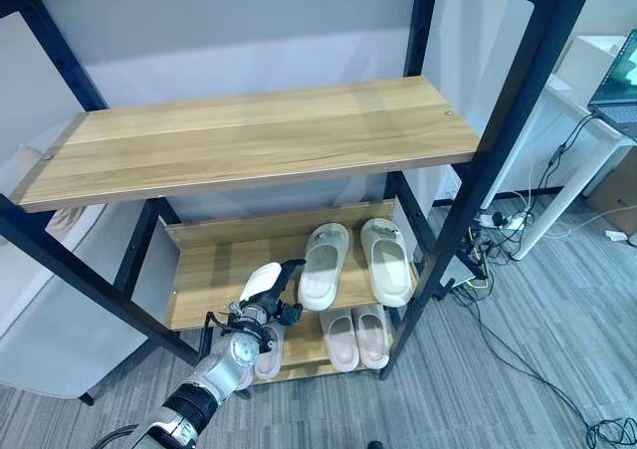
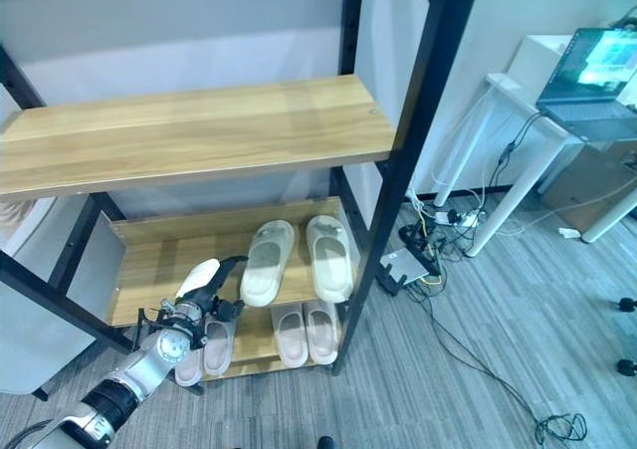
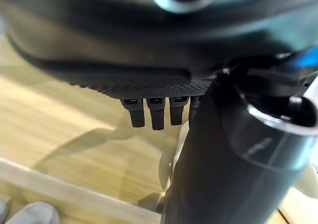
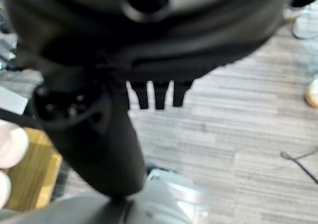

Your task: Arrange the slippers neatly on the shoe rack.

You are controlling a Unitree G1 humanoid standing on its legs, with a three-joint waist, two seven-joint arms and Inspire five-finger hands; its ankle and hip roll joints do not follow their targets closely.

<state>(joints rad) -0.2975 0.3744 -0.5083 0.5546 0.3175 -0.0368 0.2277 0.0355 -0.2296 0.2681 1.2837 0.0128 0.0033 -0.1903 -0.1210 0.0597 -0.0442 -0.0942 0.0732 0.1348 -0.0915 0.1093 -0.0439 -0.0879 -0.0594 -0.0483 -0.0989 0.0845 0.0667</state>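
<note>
A pair of cream slippers (image 1: 353,260) lies side by side on the right half of the shoe rack's middle shelf (image 1: 214,270). On the bottom shelf sits a pinkish pair (image 1: 356,335), and to its left another pale pair (image 2: 204,347), partly hidden behind my arm. My left hand (image 1: 261,308) hovers at the front edge of the middle shelf, just left of the cream pair, with its fingers (image 3: 149,114) straight and nothing in them. My right hand (image 4: 99,134) hangs open over the grey floor, also holding nothing.
The wide wooden top shelf (image 1: 249,135) overhangs the lower ones, and black posts (image 1: 478,180) frame the rack. To the right stand a white desk (image 2: 518,111) with a laptop (image 2: 597,71), and cables (image 2: 478,359) trail across the floor.
</note>
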